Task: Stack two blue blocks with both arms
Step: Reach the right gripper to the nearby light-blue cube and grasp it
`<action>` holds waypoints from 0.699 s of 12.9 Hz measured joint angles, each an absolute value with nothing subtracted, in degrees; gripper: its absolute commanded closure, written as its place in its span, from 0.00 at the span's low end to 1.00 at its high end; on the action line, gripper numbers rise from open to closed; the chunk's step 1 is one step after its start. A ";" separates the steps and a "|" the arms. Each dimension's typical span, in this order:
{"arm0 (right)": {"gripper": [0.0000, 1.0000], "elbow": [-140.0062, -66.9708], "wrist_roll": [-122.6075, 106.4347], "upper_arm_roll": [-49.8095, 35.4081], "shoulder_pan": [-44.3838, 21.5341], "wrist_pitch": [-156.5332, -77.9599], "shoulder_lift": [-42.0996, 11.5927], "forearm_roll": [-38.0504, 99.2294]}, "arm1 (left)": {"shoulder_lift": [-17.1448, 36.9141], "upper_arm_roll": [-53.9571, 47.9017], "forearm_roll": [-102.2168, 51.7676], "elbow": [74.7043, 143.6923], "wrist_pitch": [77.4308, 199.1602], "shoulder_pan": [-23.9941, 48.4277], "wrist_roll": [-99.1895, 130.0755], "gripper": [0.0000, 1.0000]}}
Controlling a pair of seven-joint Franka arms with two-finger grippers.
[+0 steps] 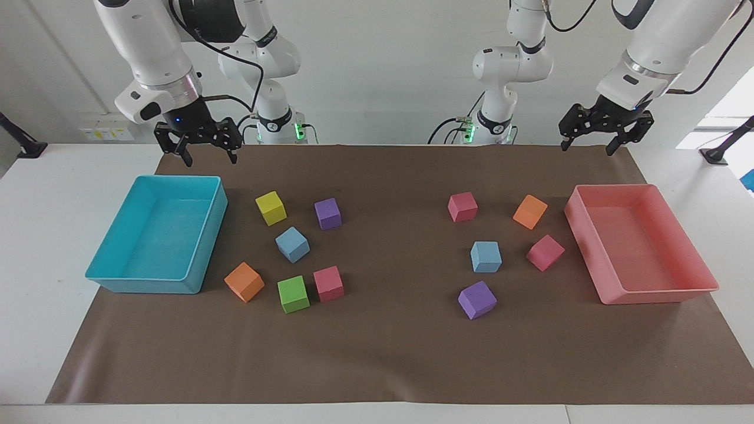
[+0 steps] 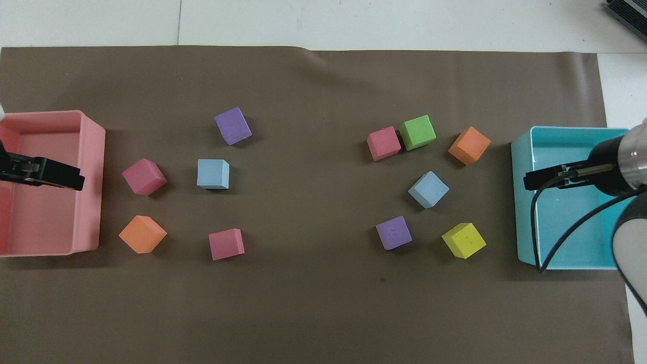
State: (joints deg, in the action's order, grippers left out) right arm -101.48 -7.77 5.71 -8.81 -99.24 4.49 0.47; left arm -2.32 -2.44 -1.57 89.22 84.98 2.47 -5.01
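Observation:
Two light-blue blocks lie apart on the brown mat. One blue block [image 1: 292, 244] [image 2: 428, 189] sits among the cubes beside the turquoise tray. The other blue block [image 1: 486, 257] [image 2: 213, 173] sits among the cubes beside the pink tray. My right gripper [image 1: 208, 154] [image 2: 530, 180] is open and empty, raised over the turquoise tray's wall next to the cubes. My left gripper [image 1: 586, 147] [image 2: 76, 181] is open and empty, raised over the pink tray.
A turquoise tray [image 1: 112, 281] stands at the right arm's end and a pink tray [image 1: 660, 294] at the left arm's end. Yellow [image 1: 270, 208], purple [image 1: 327, 213], orange [image 1: 244, 282], green [image 1: 293, 294] and pink [image 1: 328, 283] cubes surround one blue block. Pink [image 1: 462, 206], orange [image 1: 529, 211], pink [image 1: 545, 252] and purple [image 1: 477, 300] cubes surround the other.

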 measured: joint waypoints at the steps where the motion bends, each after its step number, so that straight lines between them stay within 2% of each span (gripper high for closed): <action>1: 0.00 -102.11 -12.59 5.70 -9.44 -100.29 3.76 0.47 | -2.32 -2.41 -1.57 89.22 84.98 2.44 -5.01 0.00; 4: 0.00 -105.96 -25.39 5.67 -10.49 -103.35 2.89 0.56 | -2.32 -2.39 -1.57 89.22 84.98 2.42 -5.01 0.00; 6: 0.00 -109.79 -32.35 5.62 -11.59 -108.71 1.68 0.62 | -2.32 -2.38 -1.57 89.22 84.98 2.42 -5.01 0.00; 9: 0.00 -112.83 -37.58 5.56 -13.29 -114.92 -3.32 2.59 | -2.32 -2.37 -1.57 89.22 84.98 2.41 -5.01 0.00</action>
